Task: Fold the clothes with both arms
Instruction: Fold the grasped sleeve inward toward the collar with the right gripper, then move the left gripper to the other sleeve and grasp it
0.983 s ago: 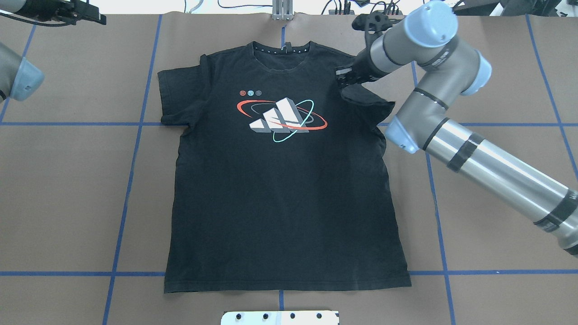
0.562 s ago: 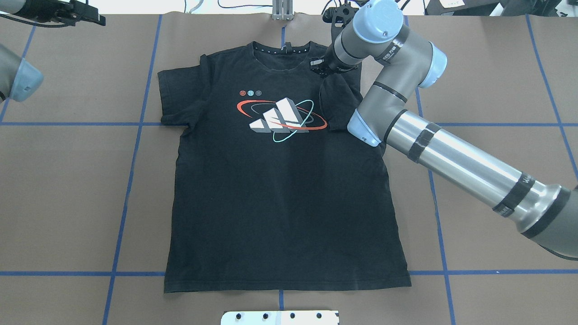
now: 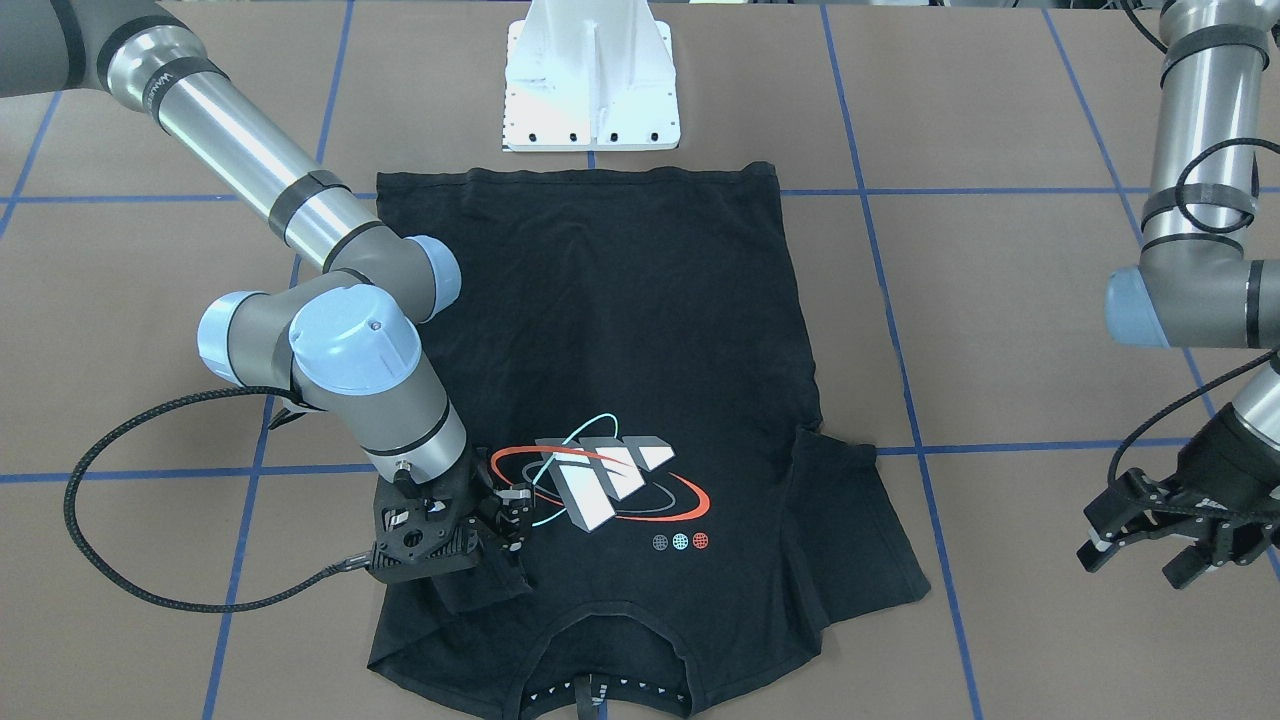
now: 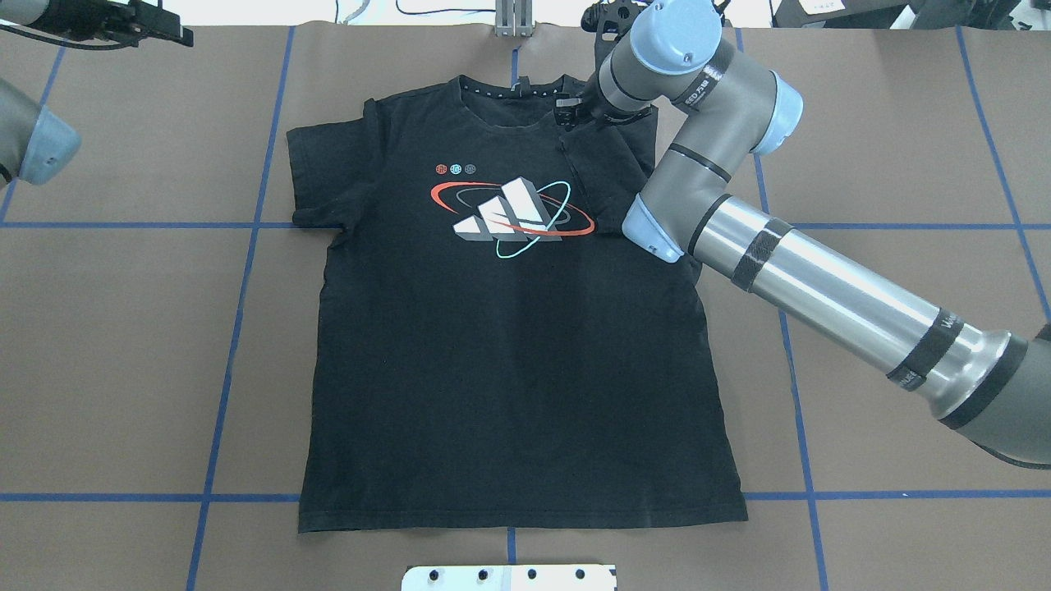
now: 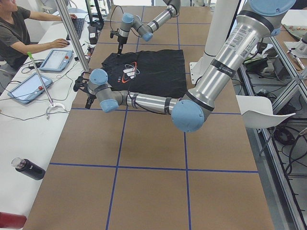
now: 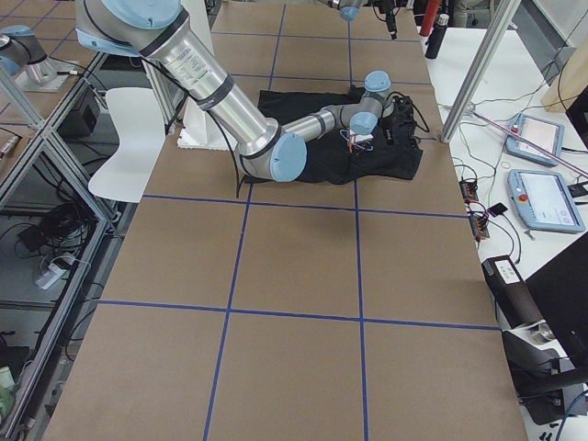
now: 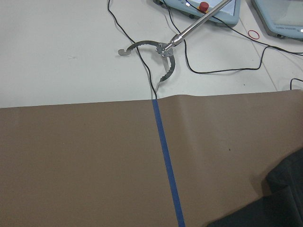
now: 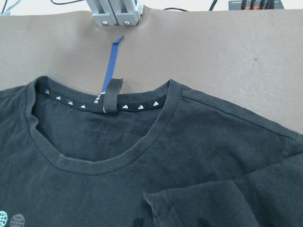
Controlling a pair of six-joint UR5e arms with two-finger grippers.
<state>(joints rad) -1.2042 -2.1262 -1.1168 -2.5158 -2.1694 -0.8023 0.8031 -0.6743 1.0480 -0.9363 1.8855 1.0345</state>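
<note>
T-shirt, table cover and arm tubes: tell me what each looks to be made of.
T-shirt: soft knit fabric, probably cotton, matte black; it wrinkles and its sleeve lies folded over. Table cover: matte brown paper, apparently; its edge lifts in a stiff wave. Arm tube: bare metal, likely aluminium, with a satin sheen and bright highlights.

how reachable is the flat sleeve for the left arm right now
Probably yes. The left gripper hangs open over the table beside the flat sleeve, with nothing lying between them. The right arm is over the T-shirt's far side, out of that path.
</note>
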